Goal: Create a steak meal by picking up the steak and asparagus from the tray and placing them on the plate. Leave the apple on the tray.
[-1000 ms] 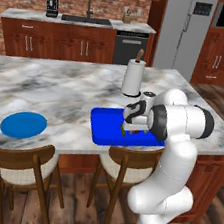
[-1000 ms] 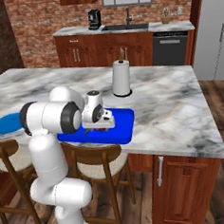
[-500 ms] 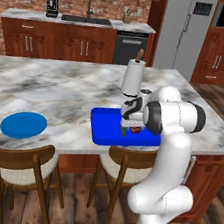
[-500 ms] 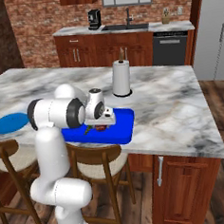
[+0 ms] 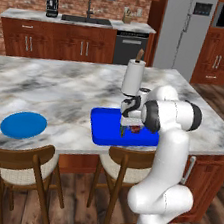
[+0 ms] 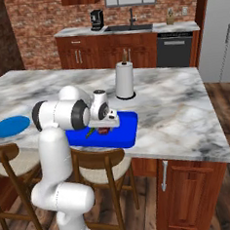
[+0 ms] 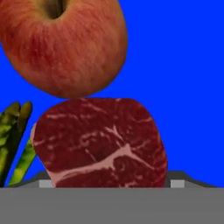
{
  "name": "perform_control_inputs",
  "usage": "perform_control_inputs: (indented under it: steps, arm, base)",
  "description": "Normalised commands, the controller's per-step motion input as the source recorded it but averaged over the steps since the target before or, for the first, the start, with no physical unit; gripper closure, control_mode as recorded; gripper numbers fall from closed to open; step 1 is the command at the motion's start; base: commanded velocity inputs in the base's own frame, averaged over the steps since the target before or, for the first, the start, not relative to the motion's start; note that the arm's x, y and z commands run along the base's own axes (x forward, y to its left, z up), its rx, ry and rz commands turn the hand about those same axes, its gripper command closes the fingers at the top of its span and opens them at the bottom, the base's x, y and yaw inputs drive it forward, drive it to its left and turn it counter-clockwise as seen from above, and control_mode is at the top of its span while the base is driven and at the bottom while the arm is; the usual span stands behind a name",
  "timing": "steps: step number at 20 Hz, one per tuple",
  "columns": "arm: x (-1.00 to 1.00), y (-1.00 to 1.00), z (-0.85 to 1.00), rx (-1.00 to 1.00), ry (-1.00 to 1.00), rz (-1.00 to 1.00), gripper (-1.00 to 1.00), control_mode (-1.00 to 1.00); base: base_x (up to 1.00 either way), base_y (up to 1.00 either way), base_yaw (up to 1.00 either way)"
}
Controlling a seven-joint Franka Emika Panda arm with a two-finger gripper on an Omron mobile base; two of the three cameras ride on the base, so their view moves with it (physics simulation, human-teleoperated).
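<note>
The dark red steak [image 7: 100,142] lies on the blue tray [image 7: 183,87], with the round red apple [image 7: 61,43] just beyond it and touching its far edge. The green asparagus [image 7: 15,140] lies along the steak's left side. My gripper [image 7: 110,183] hangs low over the steak and is open, with a fingertip [image 7: 43,183] showing at each side of the meat. From the base, the gripper [image 6: 106,128] sits down on the tray [image 6: 123,133] over the steak [image 6: 104,131] and next to the asparagus [image 6: 90,133]. The round blue plate [image 5: 24,124] lies far left on the counter.
A paper towel roll [image 5: 133,78] stands upright just behind the tray [image 5: 104,130]. Two wooden stools [image 5: 18,164] stand at the island's near edge. The marble counter stretches bare between the tray and the plate [image 6: 10,126].
The hand has stayed low over the food, and the arm has leaned in over the tray. The food and plate have not moved.
</note>
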Motion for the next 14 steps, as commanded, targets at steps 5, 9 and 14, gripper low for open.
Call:
perform_control_inputs:
  steps: [5,9,14]
  arm:
    - [-0.13,0.0,0.03,0.0,-0.05,0.0,1.0,-1.0]
    - [-0.43,0.08,0.61,0.0,-0.1,0.0,1.0,-1.0]
    - [-0.44,0.27,0.86,-0.01,-0.2,0.01,1.0,-1.0]
  base:
    - [0.0,0.0,0.0]
    - [0.0,0.0,0.0]
    - [0.0,0.0,0.0]
